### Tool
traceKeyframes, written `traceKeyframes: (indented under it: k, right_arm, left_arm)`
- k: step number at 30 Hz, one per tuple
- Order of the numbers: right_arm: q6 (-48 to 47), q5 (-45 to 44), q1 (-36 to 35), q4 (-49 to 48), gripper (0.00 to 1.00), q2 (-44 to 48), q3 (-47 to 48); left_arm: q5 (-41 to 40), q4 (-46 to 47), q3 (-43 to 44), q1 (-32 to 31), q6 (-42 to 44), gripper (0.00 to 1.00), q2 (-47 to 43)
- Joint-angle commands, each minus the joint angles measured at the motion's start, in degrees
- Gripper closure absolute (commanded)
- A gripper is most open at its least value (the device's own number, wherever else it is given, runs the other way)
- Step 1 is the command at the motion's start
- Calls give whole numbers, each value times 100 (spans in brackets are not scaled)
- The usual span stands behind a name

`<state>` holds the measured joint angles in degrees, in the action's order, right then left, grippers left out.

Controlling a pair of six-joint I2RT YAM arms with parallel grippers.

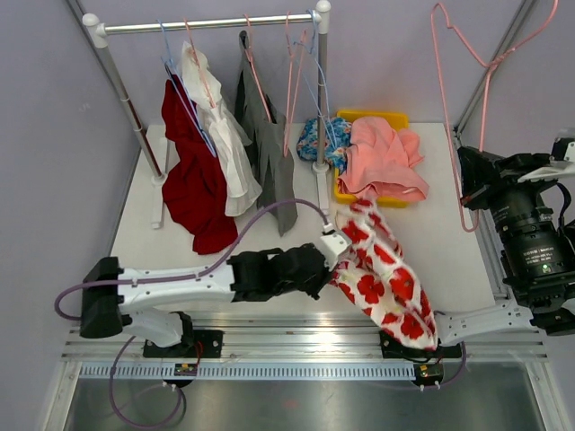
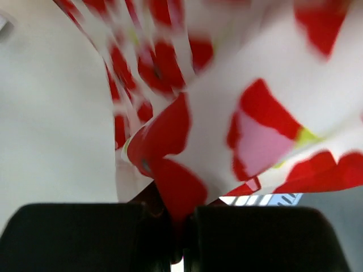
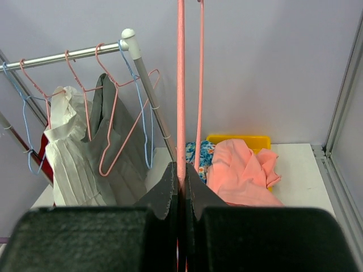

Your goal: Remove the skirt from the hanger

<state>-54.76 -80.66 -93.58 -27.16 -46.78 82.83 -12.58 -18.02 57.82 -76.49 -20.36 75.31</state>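
Rack (image 1: 207,24) standing far left on table (image 1: 440,224), garments (image 1: 216,135) hanging from it. Bin (image 1: 373,115) sitting just right of rack, crumpled garment (image 1: 382,157) lying in it. Skirt (image 1: 377,278) hanging near of bin; left gripper (image 1: 334,244) pinching its left edge. Hanger (image 3: 180,85) standing upright at right, right gripper (image 3: 180,173) clamping it.

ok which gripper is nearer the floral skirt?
Left. The left gripper has its fingers shut on the floral skirt; the right gripper is raised off to the right, shut on the pink hanger, apart from the fabric.
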Motion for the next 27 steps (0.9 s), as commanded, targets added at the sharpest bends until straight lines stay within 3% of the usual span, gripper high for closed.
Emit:
traceKeyframes:
  k: [1, 7, 11, 13, 15, 18, 22, 25, 27]
  right_arm:
    - [-632, 156, 33, -255, 100, -164, 41]
    - [-151, -107, 33, 24, 100, 274, -434]
    - [1656, -204, 42, 1763, 100, 757, -364]
    - [1916, -283, 50, 2311, 100, 855, -425]
    - [1943, -344, 50, 2320, 100, 987, -574]
    - [2153, -354, 50, 2530, 100, 1066, -601]
    - [2531, -336, 50, 2935, 100, 944, -610]
    - [2996, -292, 50, 3251, 100, 751, -706]
    - [3383, -344, 51, 3576, 100, 610, -750]
  left_arm:
    - [-490, -253, 1576, -15, 531, 100, 729]
    - [-597, -886, 4584, 599, 1393, 100, 2654]
    - [-386, -1098, 7322, 1292, 1605, 100, 3682]
    - [-482, -846, 7970, 1487, 1649, 100, 4147]
    - [-578, -337, 8114, 1768, 1649, 100, 4264]
    - [-370, 1227, 7728, 2120, 1553, 100, 4386]
    - [-324, 2274, 8884, 2419, 1430, 100, 5849]
    - [-815, 3291, 9150, 2515, 1281, 99, 6433]
    - [-756, 3515, 9194, 2638, 844, 92, 6785]
